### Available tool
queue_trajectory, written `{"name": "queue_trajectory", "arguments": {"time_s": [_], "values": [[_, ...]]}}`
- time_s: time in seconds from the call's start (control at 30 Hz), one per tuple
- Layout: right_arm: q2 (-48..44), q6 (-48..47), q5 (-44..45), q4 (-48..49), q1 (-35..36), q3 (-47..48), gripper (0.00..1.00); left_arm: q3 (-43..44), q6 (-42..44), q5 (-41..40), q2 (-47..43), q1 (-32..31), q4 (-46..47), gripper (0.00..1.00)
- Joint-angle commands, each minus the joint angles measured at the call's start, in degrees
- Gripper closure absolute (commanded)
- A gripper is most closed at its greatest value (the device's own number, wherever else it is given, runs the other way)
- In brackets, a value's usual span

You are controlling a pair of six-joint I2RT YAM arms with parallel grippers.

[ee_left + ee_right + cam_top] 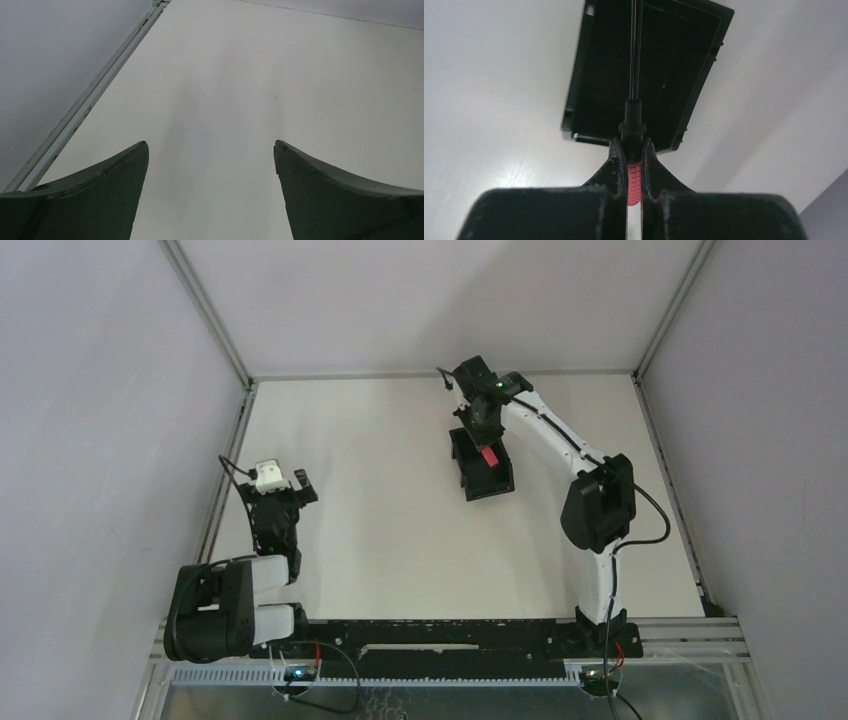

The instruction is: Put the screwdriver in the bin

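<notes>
The black bin (482,468) stands on the white table right of centre; the right wrist view shows its open inside (664,60). My right gripper (487,445) hangs over the bin and is shut on the screwdriver (489,457). In the right wrist view the red-pink handle (634,184) is pinched between the fingers (614,165), and the thin black shaft (636,50) points out over the bin's interior. My left gripper (284,483) is open and empty above bare table at the left, its fingers (115,190) spread wide.
A metal frame rail (95,95) runs along the table's left edge beside my left gripper. Grey walls enclose the table on three sides. The right arm's elbow (598,502) stands right of the bin.
</notes>
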Motion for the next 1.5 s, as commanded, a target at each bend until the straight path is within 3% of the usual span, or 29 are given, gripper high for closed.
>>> {"name": "queue_trajectory", "arguments": {"time_s": [0.0,0.13,0.23,0.33,0.4,0.57,0.77,0.8,0.87,0.9,1.23,1.47], "values": [[2.8,-7.3,4.7,7.8,0.4,-5.2,1.00,2.0,0.9,-0.4,-0.5,-0.2,1.8,0.00],[4.0,-7.8,3.6,12.1,0.3,-8.8,0.99,2.1,0.9,-0.4,-0.5,-0.2,1.8,0.00],[5.3,-7.3,3.5,14.0,0.4,-9.7,0.86,2.0,0.9,-0.4,-0.5,-0.2,1.8,0.00],[6.5,-6.7,3.7,14.1,0.3,-9.4,0.62,2.0,0.9,-0.4,-0.5,-0.3,1.8,0.00],[6.8,-6.2,4.3,13.3,0.4,-8.9,0.56,2.0,0.9,-0.4,-0.5,-0.2,1.8,0.00],[3.9,-5.0,5.8,11.4,0.3,-8.0,0.52,2.1,0.9,-0.4,-0.5,-0.2,1.8,0.00],[-6.1,-1.3,6.1,12.1,0.0,-9.7,0.47,2.0,0.9,-0.4,-0.5,-0.2,1.8,0.00],[-8.2,-0.6,6.0,12.8,-0.1,-10.8,0.42,2.0,0.9,-0.5,-0.5,-0.3,1.8,0.00],[-13.0,0.8,5.5,15.0,-0.3,-14.4,0.03,2.0,1.0,-0.4,-0.5,-0.2,1.8,0.00],[-15.5,1.5,4.9,16.1,-0.3,-16.3,0.01,2.0,0.9,-0.4,-0.5,-0.2,1.8,0.00],[-46.2,9.9,-3.4,33.6,-2.8,-45.9,0.00,2.0,0.9,-0.4,-0.5,-0.3,1.8,0.00],[-63.7,18.0,4.0,42.3,-3.6,-67.8,0.00,2.0,0.9,-0.4,-0.5,-0.2,1.8,0.00]]}}
